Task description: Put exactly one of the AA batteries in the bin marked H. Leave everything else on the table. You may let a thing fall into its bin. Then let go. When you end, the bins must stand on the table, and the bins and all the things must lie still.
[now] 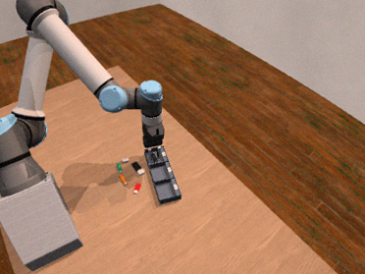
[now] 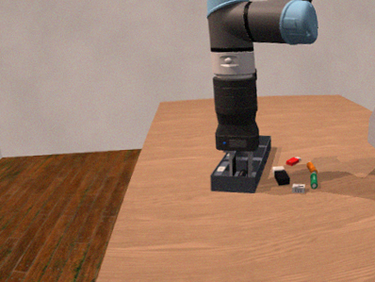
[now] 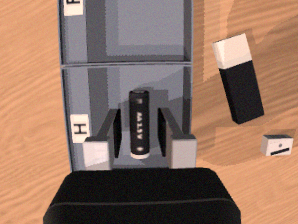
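A black AA battery (image 3: pixel 139 121) lies in the compartment marked H (image 3: pixel 170 90) at the end of the dark grey bin tray (image 1: pixel 176 195) (image 2: pixel 233 185). My gripper (image 3: pixel 139 123) (image 1: pixel 153 151) (image 2: pixel 239 168) reaches down into that compartment. Its fingers stand open on either side of the battery, with a gap on each side. A green battery (image 1: pixel 119 167) (image 2: pixel 313 180) and an orange battery (image 1: pixel 122 179) (image 2: pixel 311 166) lie on the table beside the tray.
A black-and-white box (image 3: pixel 237 86) (image 1: pixel 137 168) (image 2: pixel 281 175), a red piece (image 1: pixel 137 188) (image 2: pixel 293 161) and a small grey piece (image 3: pixel 277 144) (image 1: pixel 126 159) (image 2: pixel 298 187) lie beside the tray. The compartment marked F (image 3: pixel 147 10) holds nothing.
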You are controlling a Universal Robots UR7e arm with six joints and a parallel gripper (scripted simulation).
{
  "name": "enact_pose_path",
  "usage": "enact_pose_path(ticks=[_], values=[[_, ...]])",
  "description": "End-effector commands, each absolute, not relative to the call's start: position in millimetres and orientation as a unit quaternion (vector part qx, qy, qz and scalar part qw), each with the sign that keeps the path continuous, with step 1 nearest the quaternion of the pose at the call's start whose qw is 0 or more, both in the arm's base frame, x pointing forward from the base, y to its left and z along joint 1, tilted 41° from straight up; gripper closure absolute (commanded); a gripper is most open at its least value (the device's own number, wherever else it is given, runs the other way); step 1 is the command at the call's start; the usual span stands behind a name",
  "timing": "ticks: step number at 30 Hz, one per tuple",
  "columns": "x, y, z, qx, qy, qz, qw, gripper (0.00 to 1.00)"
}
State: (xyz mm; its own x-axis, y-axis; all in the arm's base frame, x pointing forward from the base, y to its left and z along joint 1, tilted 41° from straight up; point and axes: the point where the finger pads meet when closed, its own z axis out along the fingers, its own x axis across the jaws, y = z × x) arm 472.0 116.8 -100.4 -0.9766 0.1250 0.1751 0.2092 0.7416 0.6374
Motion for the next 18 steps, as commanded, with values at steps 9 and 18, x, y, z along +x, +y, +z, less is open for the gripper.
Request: enact_pose_path(ticks=[9,18], values=[[473.0,110.3,-93.1,-0.090,-0.931,-0.348,0.060,0.40],[473.4,104.2,-86.1,-0.090,-0.931,-0.348,0.060,0.40]])
